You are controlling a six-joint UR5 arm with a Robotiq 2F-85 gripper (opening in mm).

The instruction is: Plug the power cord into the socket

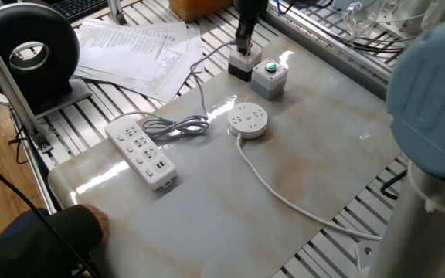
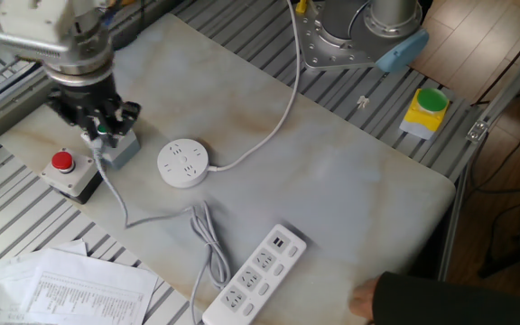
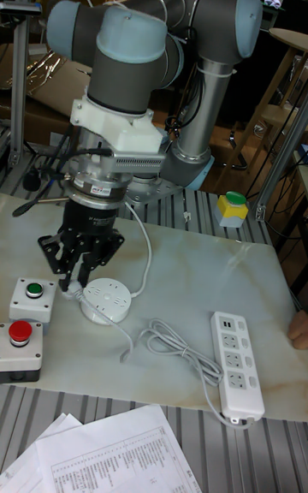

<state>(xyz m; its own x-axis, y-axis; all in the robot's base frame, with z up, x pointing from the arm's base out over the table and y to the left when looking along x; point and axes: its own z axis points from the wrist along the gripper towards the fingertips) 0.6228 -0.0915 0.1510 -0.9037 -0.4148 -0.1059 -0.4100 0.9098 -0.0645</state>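
My gripper hangs well above the table just left of the socket, a round white puck with pin holes on top. Its fingers are shut on the plug end of the power cord. The thin grey cable rises from its looped bundle up to the gripper. In the tall view the gripper stands right beside the socket, to its left. The socket lies flat with its own thicker white cable trailing off.
The long white power strip lies near the table's edge. A red-button box and a green-button box sit close to the gripper. Papers, a yellow button box and a person's hand border the table.
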